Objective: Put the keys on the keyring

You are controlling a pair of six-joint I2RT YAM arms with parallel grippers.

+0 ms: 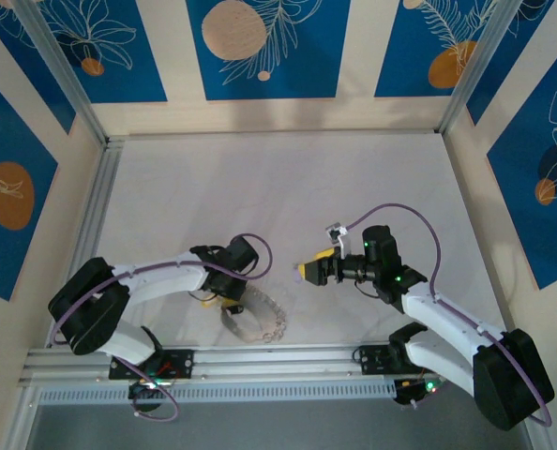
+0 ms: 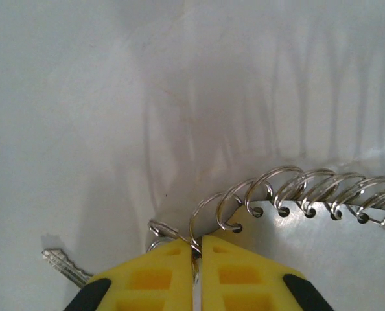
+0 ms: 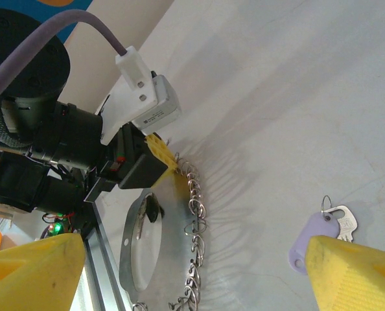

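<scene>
Left hand (image 2: pixel 196 251) clamped shut on an end wire loop of the keyring (image 2: pixel 290 184), which lies flat on the surface (image 2: pixel 82 97). Right hand (image 1: pixel 314 270) wide open, empty, hovering. Keys (image 3: pixel 325 227) lie loose at 3 o'clock of the ring in the right wrist view, apart from it. Silvery key (image 2: pixel 63 264) at 8 o'clock of my left fingertips: can't tell if attached. Threading looks not yet done.

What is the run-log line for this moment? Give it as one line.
left gripper: shut on keyring | right gripper: open, empty | lilac key: on table, apart from keyring | step: lilac key not yet threaded
</scene>
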